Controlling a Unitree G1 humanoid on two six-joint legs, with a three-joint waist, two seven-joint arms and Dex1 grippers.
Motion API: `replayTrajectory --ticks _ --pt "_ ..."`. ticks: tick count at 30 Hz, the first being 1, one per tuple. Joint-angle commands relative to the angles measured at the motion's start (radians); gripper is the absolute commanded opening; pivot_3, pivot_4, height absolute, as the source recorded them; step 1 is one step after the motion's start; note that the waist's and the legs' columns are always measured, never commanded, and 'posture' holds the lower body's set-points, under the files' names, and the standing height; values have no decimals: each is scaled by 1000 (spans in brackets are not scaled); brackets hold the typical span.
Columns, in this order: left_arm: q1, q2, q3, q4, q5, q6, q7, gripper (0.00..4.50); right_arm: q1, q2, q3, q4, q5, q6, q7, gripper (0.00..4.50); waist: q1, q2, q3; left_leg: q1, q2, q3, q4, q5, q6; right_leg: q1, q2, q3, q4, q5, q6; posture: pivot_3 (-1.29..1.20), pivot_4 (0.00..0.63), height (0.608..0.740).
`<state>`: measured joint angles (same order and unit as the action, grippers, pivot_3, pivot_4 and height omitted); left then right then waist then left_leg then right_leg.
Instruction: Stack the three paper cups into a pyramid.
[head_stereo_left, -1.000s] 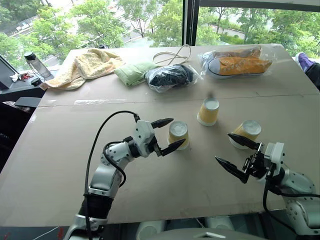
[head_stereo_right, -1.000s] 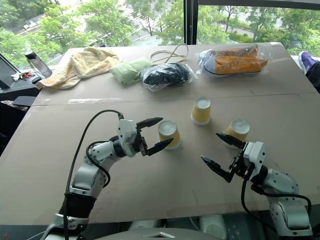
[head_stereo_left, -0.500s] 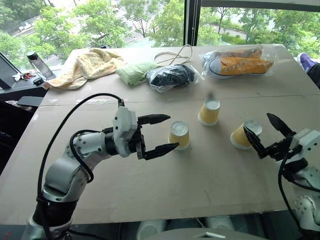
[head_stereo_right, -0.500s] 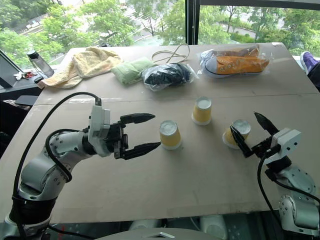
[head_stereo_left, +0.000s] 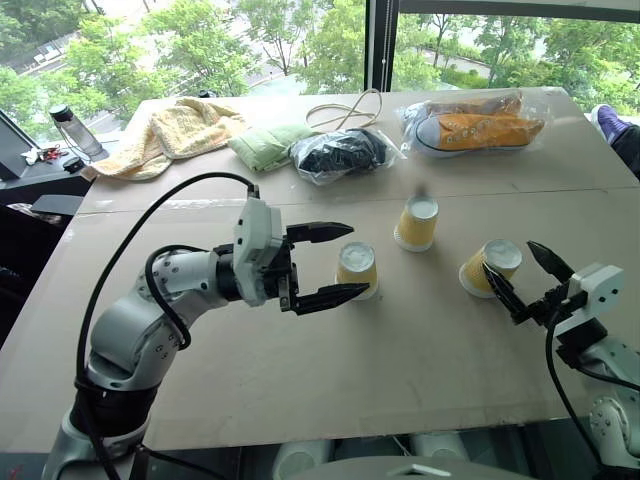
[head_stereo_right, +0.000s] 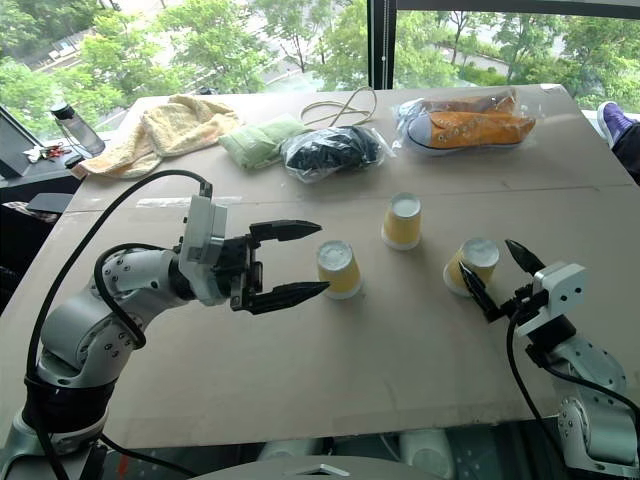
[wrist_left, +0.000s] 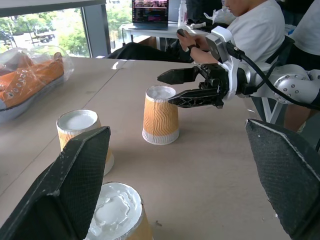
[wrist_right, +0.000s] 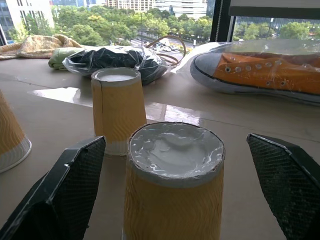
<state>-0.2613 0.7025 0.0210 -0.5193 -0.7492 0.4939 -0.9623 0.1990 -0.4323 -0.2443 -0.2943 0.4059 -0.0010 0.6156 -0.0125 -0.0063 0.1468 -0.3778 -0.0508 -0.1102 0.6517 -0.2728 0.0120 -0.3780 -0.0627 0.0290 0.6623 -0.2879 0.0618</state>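
Three paper cups stand upside down and apart on the table (head_stereo_left: 300, 390); nothing is stacked yet. Taking the middle cup (head_stereo_left: 417, 223) as landmark, the left cup (head_stereo_left: 356, 269) sits nearer and leftward, the spread left gripper (head_stereo_left: 330, 264) flanking it. The right cup (head_stereo_left: 481, 268) sits nearer and rightward, with the right gripper (head_stereo_left: 518, 277) wide open beside it, seemingly ready to grasp.

Three paper cups stand upside down and apart on the table (head_stereo_right: 330, 380). Left gripper (head_stereo_right: 305, 260), jaws wide, points at the left cup (head_stereo_right: 338, 268) just off its fingertips. Right gripper (head_stereo_right: 492, 272), jaws spread, has the right cup (head_stereo_right: 472, 264) at its fingertips. Middle cup (head_stereo_right: 403, 220) lies beyond both.
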Motion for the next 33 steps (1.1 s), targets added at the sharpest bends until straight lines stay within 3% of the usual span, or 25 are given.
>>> replayTrajectory --ticks 1,14,25,33 --pt "-8 -3 2 -38 0 -4 6 4430 -21 -10 5 12 -30 23 -23 4500 0 0 0 0 0 0 0 0 0 0 0 0 0 0 0 0 150 740" --pt "6 -12 1 -51 24 -12 23 4430 -91 51 19 -19 -3 123 -108 4500 0 0 0 0 0 0 0 0 0 0 0 2 0 0 0 0 150 740" --pt "2 -26 -11 -35 50 -33 9 4430 -44 254 88 -161 -121 149 -381 4500 0 0 0 0 0 0 0 0 -1 -1 0 2 0 0 0 0 150 740" --pt "-12 -28 -18 -3 66 -52 -28 4430 -44 313 118 -186 -194 148 -475 4500 -1 1 0 0 0 0 0 1 -1 -1 1 1 0 0 0 0 150 740"
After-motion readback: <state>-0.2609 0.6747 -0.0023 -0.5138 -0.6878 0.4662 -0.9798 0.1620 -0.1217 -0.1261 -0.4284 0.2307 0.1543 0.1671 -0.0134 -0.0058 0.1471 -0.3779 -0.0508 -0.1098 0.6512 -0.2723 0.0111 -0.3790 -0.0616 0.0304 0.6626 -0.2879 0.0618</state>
